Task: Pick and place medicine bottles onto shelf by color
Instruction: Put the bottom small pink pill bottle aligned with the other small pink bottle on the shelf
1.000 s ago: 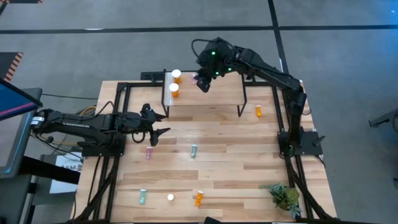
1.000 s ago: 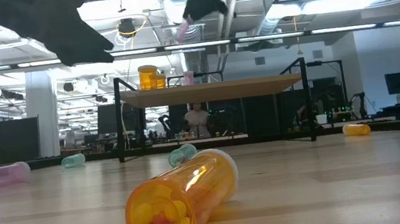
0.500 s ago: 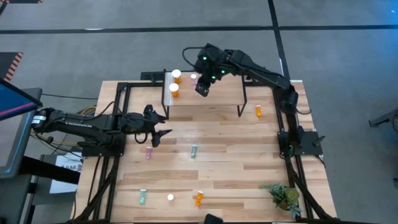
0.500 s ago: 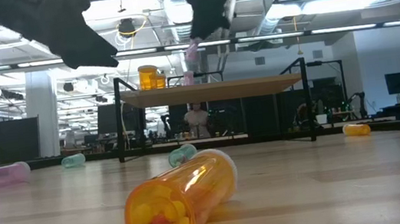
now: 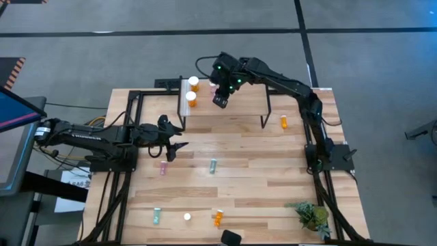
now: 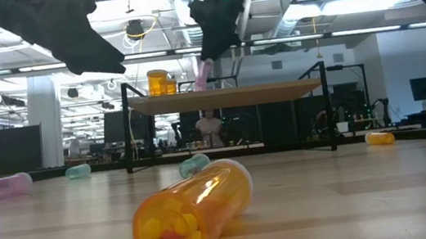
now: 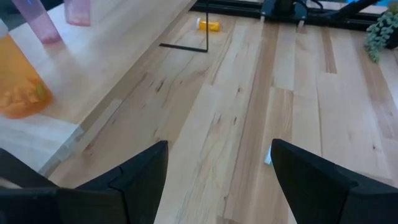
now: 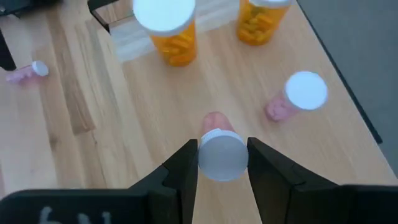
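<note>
The right tool (image 8: 222,163) is held above the shelf (image 5: 239,99), near its end with the whitish strip; its two fingers (image 8: 180,171) are closed on the white cap of a pink bottle (image 8: 214,121), which hangs upright below them; in the low view this pink bottle (image 6: 202,75) is seen just above the shelf board, and contact with the board cannot be told. On the shelf two wide orange bottles (image 8: 169,31) with big white lids are standing upright beside the strip; a second pink bottle (image 8: 297,96) is standing near them. The left tool (image 5: 171,140) is kept over the worktop (image 5: 239,184), apart from the shelf; its fingers are spread wide and nothing is between them. On the worktop other bottles are lying on their sides: a pink one (image 5: 163,167), a teal one (image 5: 213,165), another teal one (image 5: 156,216), an orange one (image 5: 218,219), and a small orange one (image 5: 284,121) beyond the shelf leg. A green plant (image 5: 313,217) is placed at the worktop corner.
</note>
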Motion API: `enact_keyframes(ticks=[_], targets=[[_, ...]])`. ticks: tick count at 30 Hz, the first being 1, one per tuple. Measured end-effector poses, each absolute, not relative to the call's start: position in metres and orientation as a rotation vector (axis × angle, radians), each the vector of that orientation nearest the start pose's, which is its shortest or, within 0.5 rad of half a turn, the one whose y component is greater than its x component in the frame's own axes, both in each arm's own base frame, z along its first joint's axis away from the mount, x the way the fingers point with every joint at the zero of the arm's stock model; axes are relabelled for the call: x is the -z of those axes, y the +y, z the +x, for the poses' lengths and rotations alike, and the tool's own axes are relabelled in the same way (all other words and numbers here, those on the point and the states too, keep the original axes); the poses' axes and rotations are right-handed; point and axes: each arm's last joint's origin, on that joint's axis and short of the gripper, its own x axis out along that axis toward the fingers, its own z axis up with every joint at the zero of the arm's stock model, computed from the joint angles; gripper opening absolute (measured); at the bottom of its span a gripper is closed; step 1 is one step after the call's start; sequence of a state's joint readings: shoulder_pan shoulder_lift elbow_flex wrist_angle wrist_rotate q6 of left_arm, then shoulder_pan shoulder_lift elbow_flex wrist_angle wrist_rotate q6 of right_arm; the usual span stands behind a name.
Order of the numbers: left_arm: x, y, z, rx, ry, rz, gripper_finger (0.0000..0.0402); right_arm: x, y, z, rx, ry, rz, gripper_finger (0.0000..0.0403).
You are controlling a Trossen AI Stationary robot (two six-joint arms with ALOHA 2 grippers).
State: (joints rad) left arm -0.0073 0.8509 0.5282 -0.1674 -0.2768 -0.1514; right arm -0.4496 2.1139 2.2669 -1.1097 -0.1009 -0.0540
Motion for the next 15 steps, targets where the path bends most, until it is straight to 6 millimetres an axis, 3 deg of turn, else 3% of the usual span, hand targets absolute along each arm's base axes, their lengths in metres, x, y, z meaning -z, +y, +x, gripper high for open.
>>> enact_keyframes(ticks=[15], targets=[[-0.2362, 0.0066, 0.1817, -0.302, 0.463, -0.088, 0.027, -0.3475, -0.1914, 0.4052, 0.322, 0.912, 0.185, 0.0165]])
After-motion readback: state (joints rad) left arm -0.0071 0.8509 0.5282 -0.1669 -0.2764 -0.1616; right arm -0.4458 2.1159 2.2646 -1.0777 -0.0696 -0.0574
